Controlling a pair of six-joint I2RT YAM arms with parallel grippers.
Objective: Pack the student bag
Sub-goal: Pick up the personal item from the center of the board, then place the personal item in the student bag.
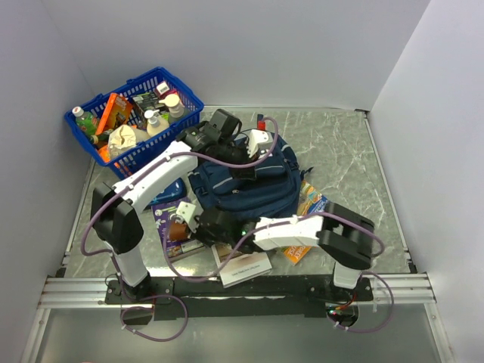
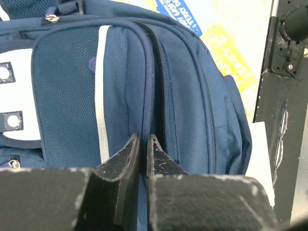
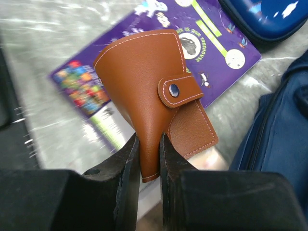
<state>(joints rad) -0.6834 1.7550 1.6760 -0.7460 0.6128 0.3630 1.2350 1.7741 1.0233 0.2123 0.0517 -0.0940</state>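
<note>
Currently left pincer (image 2: 143, 144) is nearly closed, tips nipped on a fold of the student bag (image 2: 192, 96) just beside a dark zip. The bag is soft navy woven fabric with puffy rounded compartments, a finer mesh-look front panel, a pale vertical stripe and white patches with dark square eyelets. It lies mid desk (image 3: 48, 29), right of the basket. Right pincer (image 3: 148, 142) is clamped narrow on the lower edge of a brown leather wallet (image 3: 144, 82). The wallet is smooth, with white stitching and a tab with a metal snap, held up above a glossy purple booklet (image 3: 219, 67). A hard shiny blue pencil case (image 3: 260, 17) sits just past the booklet. The desk is grey marble-pattern. A blue plastic lattice basket (image 1: 193, 98) of bottles and packets sits far left.
</note>
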